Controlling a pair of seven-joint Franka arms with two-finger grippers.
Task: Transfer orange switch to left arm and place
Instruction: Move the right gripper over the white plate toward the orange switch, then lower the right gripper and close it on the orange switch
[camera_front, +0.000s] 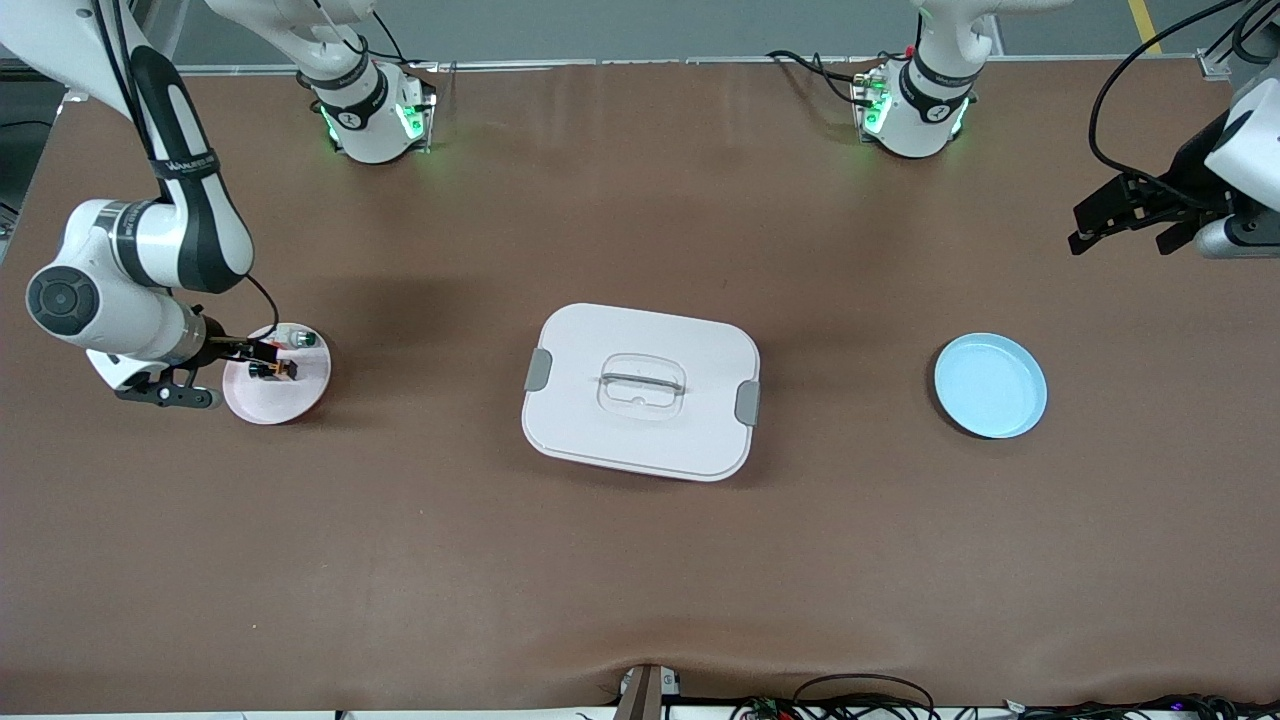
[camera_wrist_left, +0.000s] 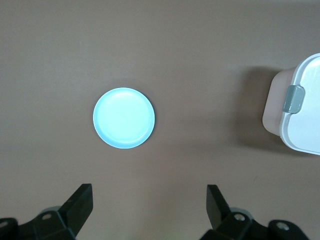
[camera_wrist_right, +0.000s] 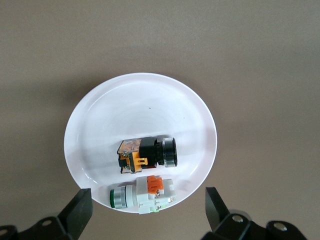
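The orange switch (camera_wrist_right: 146, 155) lies on its side in the pink plate (camera_front: 300, 405), at the right arm's end of the table. Right next to it in the same plate is a white & green part (camera_wrist_right: 141, 194). The 2 are almost touching.

The right gripper (camera_wrist_right: 145, 210) hangs over that plate w/ fingers wide open & nothing in them. The left gripper (camera_wrist_left: 150, 207) is up over the table near the blue plate (camera_front: 990, 385), also wide open & empty. That arm waits.

The step now looks like the pick-up. To do it well, I think the right gripper should line up over the black & orange part, not the white one, then go straight down so one finger slips btwn the 2 parts w/o bumping the white one. Squeeze the body, not the round end, so it won't roll. Then lift high, bc the big white box (camera_front: 640, 390) sits in the middle btwn both plates.

Hard to see: in the front view the right arm covers part of the pink plate, & the switch is a tiny dark dot there. The left arm is cut off at the edge.
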